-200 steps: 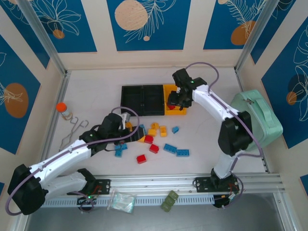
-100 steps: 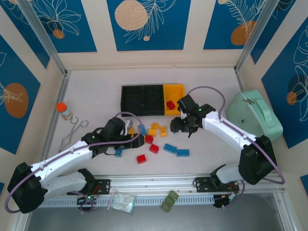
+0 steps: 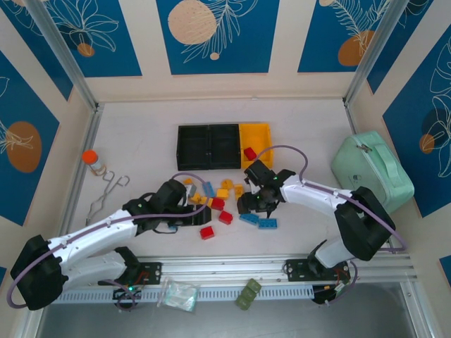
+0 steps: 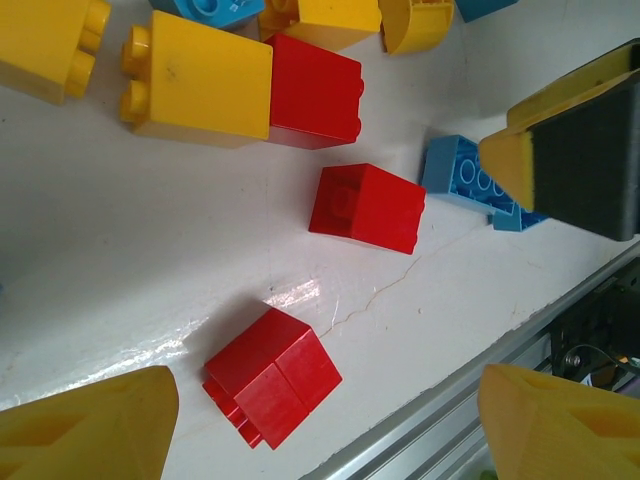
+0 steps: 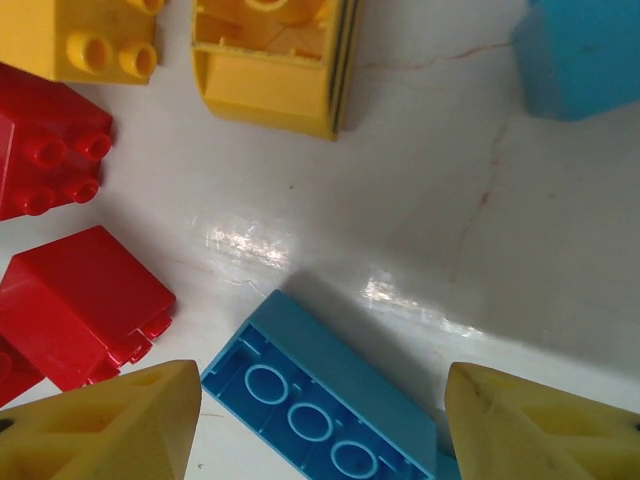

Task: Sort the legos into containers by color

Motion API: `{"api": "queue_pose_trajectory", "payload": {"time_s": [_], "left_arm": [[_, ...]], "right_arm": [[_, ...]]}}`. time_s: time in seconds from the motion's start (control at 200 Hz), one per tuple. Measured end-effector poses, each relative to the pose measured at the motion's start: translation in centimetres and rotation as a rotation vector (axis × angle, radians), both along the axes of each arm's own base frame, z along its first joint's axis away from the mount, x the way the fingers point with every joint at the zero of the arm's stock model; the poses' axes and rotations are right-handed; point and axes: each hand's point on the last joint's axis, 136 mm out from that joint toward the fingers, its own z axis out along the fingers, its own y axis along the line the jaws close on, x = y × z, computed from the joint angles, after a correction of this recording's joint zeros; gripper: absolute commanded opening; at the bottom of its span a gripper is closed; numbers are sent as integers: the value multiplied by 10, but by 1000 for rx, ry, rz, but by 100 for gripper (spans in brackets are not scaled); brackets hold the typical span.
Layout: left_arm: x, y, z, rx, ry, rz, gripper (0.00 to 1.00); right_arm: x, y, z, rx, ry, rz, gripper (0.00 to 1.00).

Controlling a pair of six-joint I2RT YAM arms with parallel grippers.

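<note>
Two pairs of fingers released, empty | left fingers flank loose red brick, likely to pinch it | right fingers flank upturned blue brick | binned red brick lies in yellow bin

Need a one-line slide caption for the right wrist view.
Right gripper open over a long blue brick with its underside showing; red bricks at left, yellow bricks beyond.
</note>
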Motion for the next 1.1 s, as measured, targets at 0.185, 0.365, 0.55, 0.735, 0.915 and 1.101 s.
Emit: {"api": "queue_pose_trajectory", "payload": {"time_s": [0.185,0.365,0.55,0.735,0.915,1.101], "left_arm": [[-1,1,-3,4,1,6,78],[-3,3,-10,13,13,17,78],[-3,3,-11,11,15,21,78],[-4,4,-14,14,19,25,78],[-4,4,-14,15,17,27,78],[0,6,-9,1,5,69,79]], "right_arm": [[-7,8,-3,3,7,20,65],[-17,15,-5,-3,19,49,61],[-32,18,-16,-54,48,81,58],[-36,11,-26,-146,53,78,38],[-31,11,-22,-178,32,72,29],[-17,15,-4,-180,-4,60,28]]}}
